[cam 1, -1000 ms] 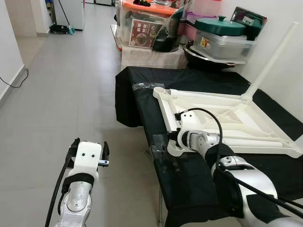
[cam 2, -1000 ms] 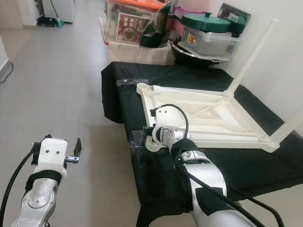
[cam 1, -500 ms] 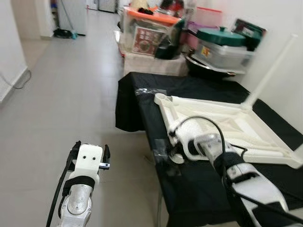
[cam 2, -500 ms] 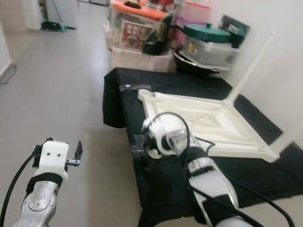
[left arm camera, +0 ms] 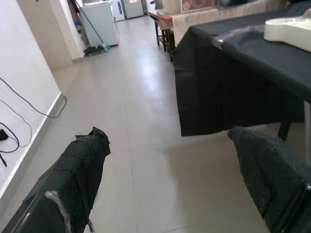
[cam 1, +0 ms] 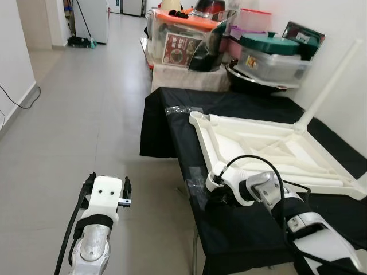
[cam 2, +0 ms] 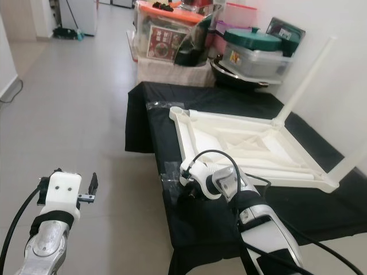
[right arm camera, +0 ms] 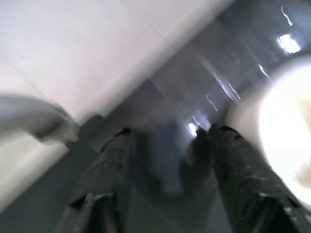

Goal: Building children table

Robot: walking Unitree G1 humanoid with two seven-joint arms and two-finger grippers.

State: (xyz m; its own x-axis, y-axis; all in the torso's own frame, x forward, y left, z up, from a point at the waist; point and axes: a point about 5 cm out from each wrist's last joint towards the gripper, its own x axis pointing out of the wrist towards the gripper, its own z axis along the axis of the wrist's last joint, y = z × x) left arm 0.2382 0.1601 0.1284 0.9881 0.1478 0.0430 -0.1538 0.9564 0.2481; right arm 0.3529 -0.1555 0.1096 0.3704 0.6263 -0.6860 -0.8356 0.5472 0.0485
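A white children's table top (cam 1: pixel 202 139) lies upside down on a table draped in black cloth (cam 1: pixel 241 97). One white leg (cam 1: pixel 330 80) stands up from its far right corner, and a loose leg (cam 2: pixel 287 172) lies inside the frame. My right gripper (cam 1: pixel 215 197) is low on the cloth beside the top's near left corner. In the blurred right wrist view its fingers (right arm camera: pixel 112 170) stand apart over the dark cloth, with the white corner (right arm camera: pixel 282 131) beside them. A strip of clear tape lies just ahead of it. My left gripper (cam 1: pixel 109 179) hangs open over the floor.
Behind the black table stand an orange-lidded storage box (cam 1: pixel 178 34), a green-lidded container (cam 1: pixel 275 43) and a dark wok (cam 1: pixel 252 74). A second strip of clear tape lies at the far cloth edge. Open tiled floor (cam 1: pixel 86 114) stretches left; a wall (cam 1: pixel 344 23) bounds the right.
My right gripper has shifted sideways by the table top's near left corner and turned. The camera shifted a little. The left arm has stayed put.
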